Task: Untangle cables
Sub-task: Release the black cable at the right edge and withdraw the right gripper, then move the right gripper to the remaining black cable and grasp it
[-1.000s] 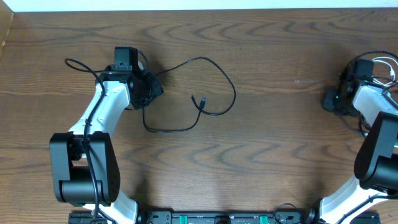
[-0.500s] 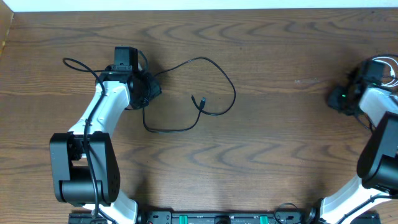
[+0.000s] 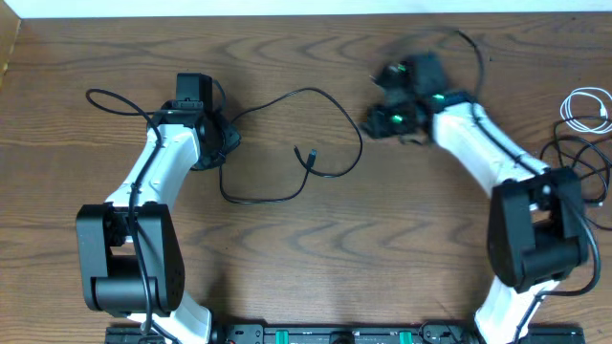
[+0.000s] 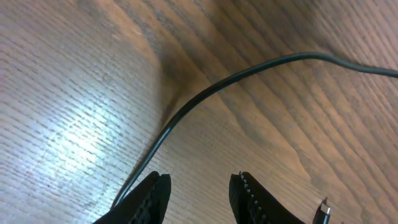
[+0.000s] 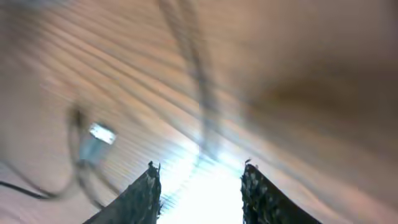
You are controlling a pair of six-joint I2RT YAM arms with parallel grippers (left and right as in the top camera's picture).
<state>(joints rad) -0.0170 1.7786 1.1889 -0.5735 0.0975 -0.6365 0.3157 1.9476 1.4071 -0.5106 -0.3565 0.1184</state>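
1. Right arm [image 3: 478, 143] has swung off the right edge of the table [image 3: 411, 248] to the upper middle. Its right gripper [image 3: 378, 121] now sits near the right side of the black cable [image 3: 325, 93] loop, apart from it.
2. White cable [image 3: 585, 103], which the arm covered before, now lies exposed as a small coil at the right edge. A bundle of black cords [image 3: 572, 161] lies just below it.
3. On the far left, the left arm's own wire loop [image 3: 100, 96] has shifted slightly leftward. The left gripper [image 3: 228, 141] has barely moved.
4. The black cable runs from under the left gripper, arcs up and around to the right, and curls back to a small plug [image 3: 299, 151] at table centre. A second strand bows below it.
5. In the left wrist view, the left gripper [image 4: 200, 180] has its jaws apart with bare wood between them. The black cable [image 4: 249, 70] passes along the outer side of one finger [image 4: 149, 196]. Contact there cannot be judged. The plug [image 4: 321, 211] is cut off at the lower edge.
6. In the right wrist view, the right gripper [image 5: 199, 171] has its jaws apart with nothing between them.
7. The right wrist view is heavily blurred. A dark streak [image 5: 199, 81] and a pale-tipped plug [image 5: 99, 134] can be made out, little more. The right gripper is also smeared in the overhead view.
8. The overhead view cuts off the cords at the right edge. Loose cable and arm wiring cannot be told apart there.
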